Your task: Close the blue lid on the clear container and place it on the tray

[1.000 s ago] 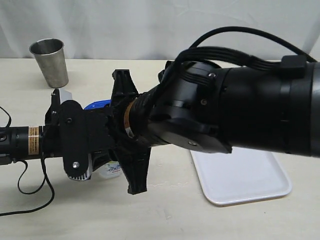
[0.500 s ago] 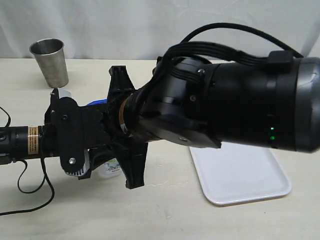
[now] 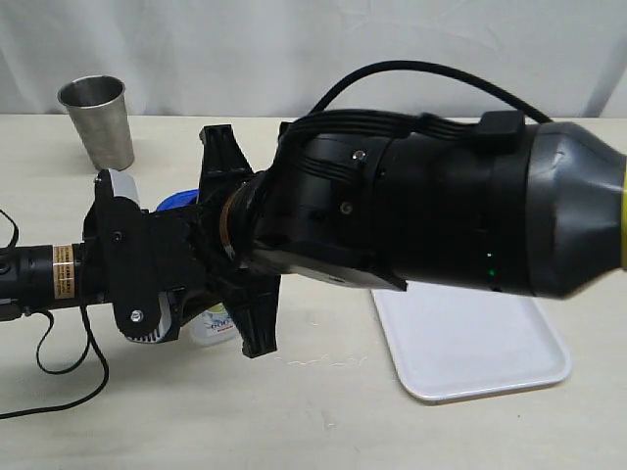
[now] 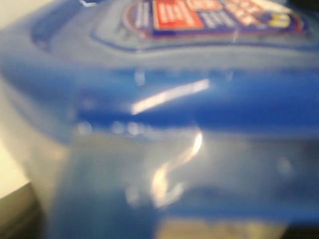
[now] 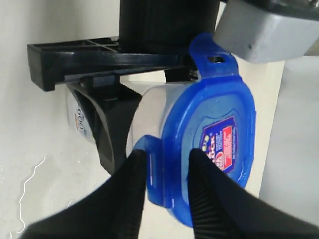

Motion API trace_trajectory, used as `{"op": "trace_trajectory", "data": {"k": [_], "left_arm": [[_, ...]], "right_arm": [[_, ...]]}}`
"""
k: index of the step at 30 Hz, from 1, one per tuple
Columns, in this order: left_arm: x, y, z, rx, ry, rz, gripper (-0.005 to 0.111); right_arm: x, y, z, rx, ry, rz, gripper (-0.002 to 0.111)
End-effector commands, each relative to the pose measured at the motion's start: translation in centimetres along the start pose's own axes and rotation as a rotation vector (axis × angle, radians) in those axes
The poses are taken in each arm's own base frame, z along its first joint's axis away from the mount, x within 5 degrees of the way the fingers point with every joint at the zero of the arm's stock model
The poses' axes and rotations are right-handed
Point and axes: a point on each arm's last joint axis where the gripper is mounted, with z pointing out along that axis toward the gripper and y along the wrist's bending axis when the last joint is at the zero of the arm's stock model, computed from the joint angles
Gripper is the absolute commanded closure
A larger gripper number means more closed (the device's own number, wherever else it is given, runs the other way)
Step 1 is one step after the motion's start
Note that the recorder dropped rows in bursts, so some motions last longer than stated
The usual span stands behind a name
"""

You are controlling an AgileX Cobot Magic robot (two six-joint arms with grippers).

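Pale beige and smooth, the counter (image 3: 323, 421) runs under everything we see, with a white draped cloth (image 3: 294, 49) hanging behind it. The right arm (image 3: 470, 225), a thick black cylinder with a dull sheen and a bundle of cables over its top, crosses the exterior view and hides most of the work, including one corner of the tray (image 3: 490, 362). That tray is flat white plastic with rounded corners and a low rim, and it lies on the counter under the arm. The slimmer black left arm (image 3: 39, 274) reaches in from the other side, trailing a thin looped cable (image 3: 59, 362). Its claw, the left claw (image 3: 191, 279), is clamped on the clear container (image 5: 149, 107): we see one black finger (image 5: 107, 134) flat against the smooth see-through wall, while the other is hidden behind the lid. The container is not on the tray but apart from it, to its left in the exterior view. The blue lid (image 5: 209, 119), glossy translucent plastic with rounded corners, sits on the container's mouth. The right claw (image 5: 168, 154) has its jaws apart, astride one folded flap (image 5: 152, 174) at the lid's edge. A dull steel cup (image 3: 95, 122), tapered, stands near the far edge of the counter, well apart from the container. A small red and blue sticker (image 5: 219, 144) marks the lid's top.
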Motion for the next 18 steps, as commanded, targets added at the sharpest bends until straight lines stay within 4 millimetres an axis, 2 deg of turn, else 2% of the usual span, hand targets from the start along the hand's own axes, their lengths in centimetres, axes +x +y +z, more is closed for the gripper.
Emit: {"op": "trace_trajectory", "data": {"k": [1, 18], "left_arm": [[-0.8, -0.1, 0.0, 0.020, -0.062, -0.001, 0.107], [-0.8, -0.1, 0.0, 0.020, -0.062, -0.007, 0.107]], "right_arm": [[1.6, 4.9, 4.4, -0.258, 0.196, 0.055, 0.086], [1.3, 7.2, 6.1, -0.409, 0.184, 0.084, 0.086]]}}
